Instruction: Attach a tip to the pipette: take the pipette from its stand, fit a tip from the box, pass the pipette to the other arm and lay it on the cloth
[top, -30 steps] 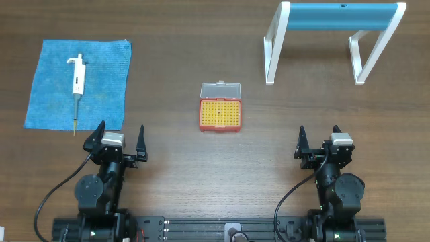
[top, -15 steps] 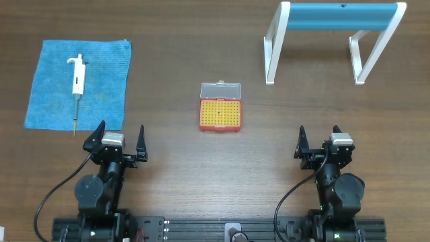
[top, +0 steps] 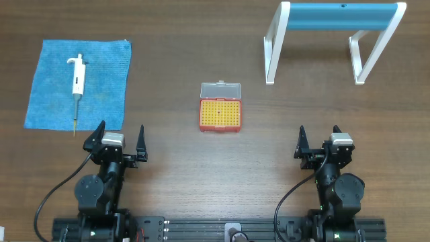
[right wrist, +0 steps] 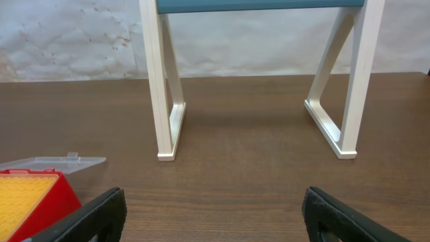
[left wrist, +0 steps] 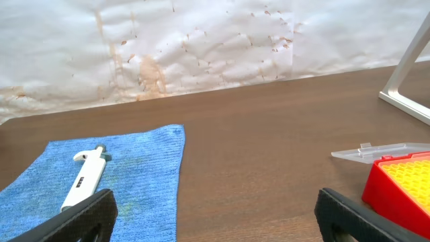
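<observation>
Pipette (top: 76,79): lying on the cloth (top: 107,74), 10 o'clock from the tip box, tip at the cloth's near edge.
Tip box (top: 220,115): mid-table, lid open.
Stand (top: 336,16): 2 o'clock, well apart.
Left gripper (top: 117,140): spread wide, empty, just beside the cloth's edge.
Right gripper (top: 318,142): spread wide, empty.

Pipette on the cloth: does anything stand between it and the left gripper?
Nothing visible does. The pipette lies on the blue cloth, and between it and the open left gripper there is only cloth and bare table.
</observation>
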